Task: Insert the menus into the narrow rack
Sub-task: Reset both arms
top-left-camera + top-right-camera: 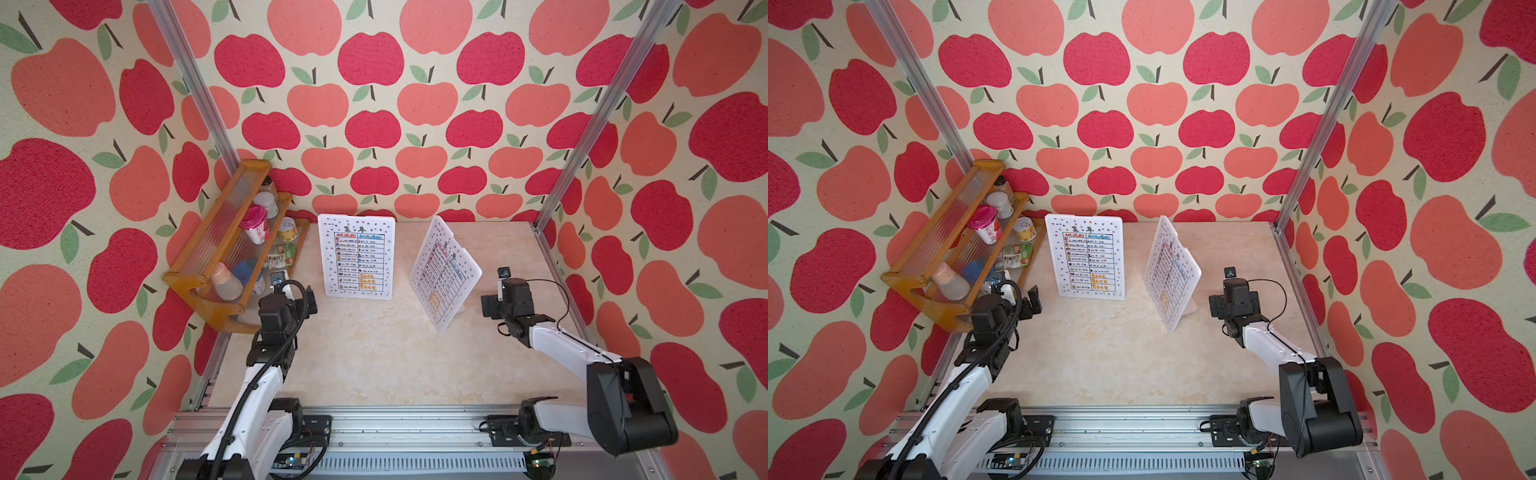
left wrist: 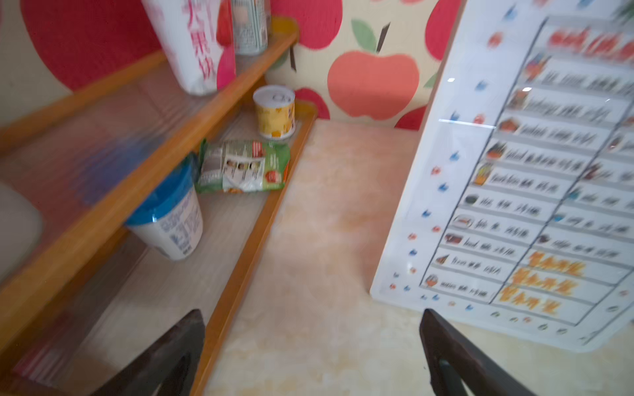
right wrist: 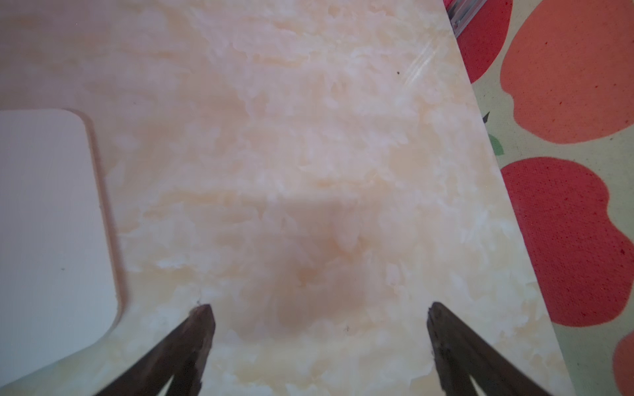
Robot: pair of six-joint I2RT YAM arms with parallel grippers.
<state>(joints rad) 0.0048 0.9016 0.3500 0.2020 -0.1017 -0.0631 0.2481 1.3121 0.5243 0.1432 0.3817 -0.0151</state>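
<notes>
Your left gripper (image 2: 312, 313) hangs with its jaws spread wide and nothing between them, just beside the near end of the three-tier orange-brown wooden rack (image 1: 216, 249) with ribbed clear shelves. The first white rounded menu board (image 1: 357, 257), with a black-lined table and orange text low down, stands upright on the pale marbled table (image 1: 374, 365). It is just beside the rack's far end. The second white menu board (image 1: 444, 274) stands turned at an angle, farther from the rack. Your right gripper (image 3: 319, 307), likewise spread and empty, hovers beyond that board, well apart from the rack.
</notes>
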